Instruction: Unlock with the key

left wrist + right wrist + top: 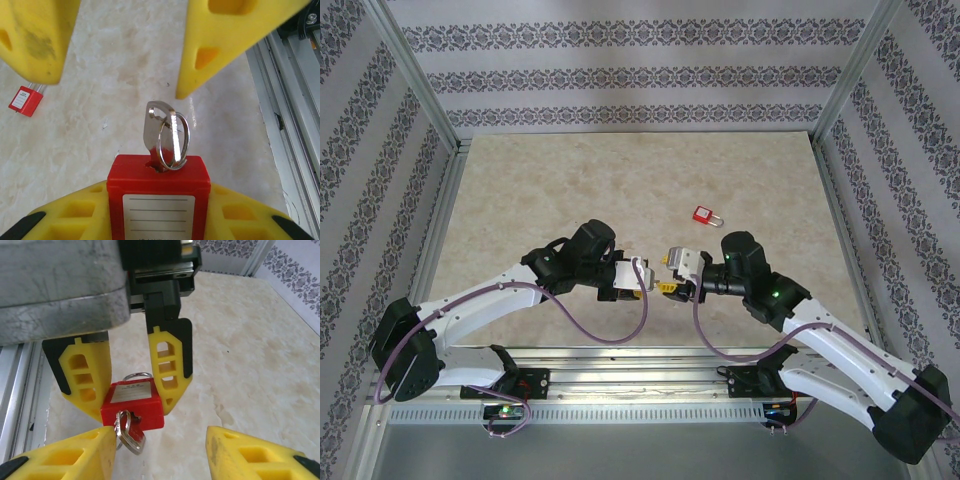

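The yellow fingers (169, 360) of the left gripper (132, 409) are clamping a red padlock (145, 415) by its two flat sides, narrowed just to the width of its body. The padlock is hanging above the table (570, 190) in the gap between the two arms, near the front edge. Its long axis is lying along the left gripper's reach. The shackle (137, 375) is showing as a small silver loop behind the body, pointing back toward the left wrist, and the keyhole end is facing the right gripper (161, 440). The key (156, 125) is sitting in that end and sticking straight out in line with the padlock's long axis, its flat silver head pointing at the right gripper. A key ring (179, 142) is dangling through the head. The right gripper's fingers (75, 455) are standing well apart on either side of the key and are not gripping it. In the right wrist view the key's head is lying just beside one finger's tip, while the other finger is staying clear of it. Farther back on the table, to the right of centre and well apart from both grippers, a second red padlock (704, 214) is lying flat, its shackle pointing toward the right wall.
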{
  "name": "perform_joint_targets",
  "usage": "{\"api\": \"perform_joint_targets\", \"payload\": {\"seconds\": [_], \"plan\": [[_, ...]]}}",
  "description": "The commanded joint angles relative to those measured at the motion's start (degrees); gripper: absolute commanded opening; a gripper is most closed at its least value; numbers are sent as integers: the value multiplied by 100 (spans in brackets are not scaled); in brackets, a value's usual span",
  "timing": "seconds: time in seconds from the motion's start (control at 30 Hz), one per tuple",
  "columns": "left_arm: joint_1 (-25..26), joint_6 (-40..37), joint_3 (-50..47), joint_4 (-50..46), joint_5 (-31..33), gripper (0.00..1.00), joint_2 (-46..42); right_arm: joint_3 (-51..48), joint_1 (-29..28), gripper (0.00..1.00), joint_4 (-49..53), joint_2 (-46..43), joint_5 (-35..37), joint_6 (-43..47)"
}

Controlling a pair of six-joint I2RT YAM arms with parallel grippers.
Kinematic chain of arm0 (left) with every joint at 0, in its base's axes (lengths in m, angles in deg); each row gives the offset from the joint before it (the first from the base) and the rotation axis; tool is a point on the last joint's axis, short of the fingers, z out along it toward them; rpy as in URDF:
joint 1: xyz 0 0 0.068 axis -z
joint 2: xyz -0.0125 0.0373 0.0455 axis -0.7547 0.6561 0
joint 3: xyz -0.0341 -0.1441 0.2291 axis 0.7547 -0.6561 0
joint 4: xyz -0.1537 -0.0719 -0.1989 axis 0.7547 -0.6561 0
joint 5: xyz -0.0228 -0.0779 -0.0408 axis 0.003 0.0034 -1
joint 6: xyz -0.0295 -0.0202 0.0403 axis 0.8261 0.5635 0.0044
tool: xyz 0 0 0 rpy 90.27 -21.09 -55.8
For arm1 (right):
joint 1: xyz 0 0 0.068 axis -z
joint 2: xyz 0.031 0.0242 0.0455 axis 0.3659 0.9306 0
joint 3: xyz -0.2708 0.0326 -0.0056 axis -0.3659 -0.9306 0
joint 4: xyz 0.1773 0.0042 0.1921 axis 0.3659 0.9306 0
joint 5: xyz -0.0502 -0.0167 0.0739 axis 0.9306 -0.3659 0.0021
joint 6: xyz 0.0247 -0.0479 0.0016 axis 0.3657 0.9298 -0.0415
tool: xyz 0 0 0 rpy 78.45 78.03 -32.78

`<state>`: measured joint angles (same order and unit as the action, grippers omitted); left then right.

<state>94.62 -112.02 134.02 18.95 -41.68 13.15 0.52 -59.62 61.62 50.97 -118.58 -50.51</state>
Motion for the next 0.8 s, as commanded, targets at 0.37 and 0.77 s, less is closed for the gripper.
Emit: {"api": "perform_joint_targets", "payload": {"seconds": [0.37, 0.77], "plan": [[-54, -34, 278, -92, -264, 0, 19, -208, -307, 46, -135, 55, -299, 33], [-54, -33, 319, -89, -321, 0, 109, -200, -350, 30, -284, 233, -238, -79]]}}
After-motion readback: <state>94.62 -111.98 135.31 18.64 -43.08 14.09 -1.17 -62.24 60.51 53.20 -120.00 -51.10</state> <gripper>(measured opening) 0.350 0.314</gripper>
